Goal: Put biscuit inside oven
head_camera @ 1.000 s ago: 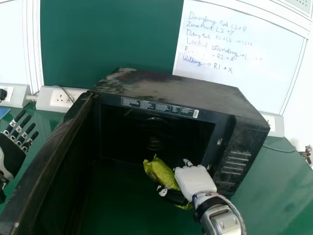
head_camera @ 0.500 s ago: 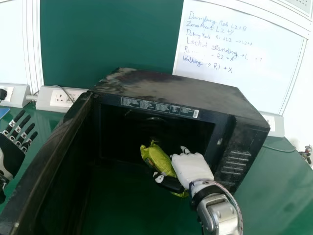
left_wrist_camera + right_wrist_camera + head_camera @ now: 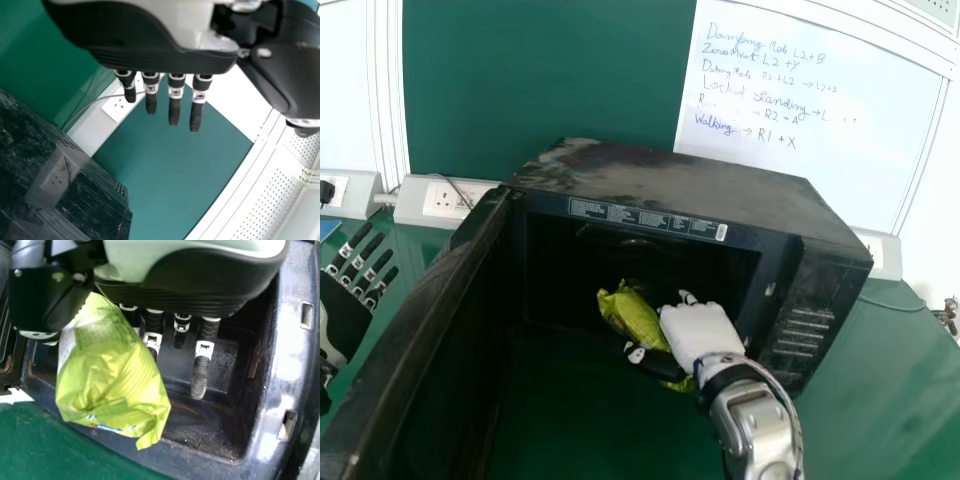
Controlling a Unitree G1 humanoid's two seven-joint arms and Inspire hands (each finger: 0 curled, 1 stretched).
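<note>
A: Glossy yellow-green biscuit packet: position?
B: Held in your white-and-black right hand, near the black boxy oven's lower front edge. Clear that edge fully before you release.

Right hand holds yellow-green packet at open oven.

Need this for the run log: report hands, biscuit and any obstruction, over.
Right hand gripping biscuit packet at oven mouth. Left hand open, outside the door. Door swung open, not blocking the packet.
</note>
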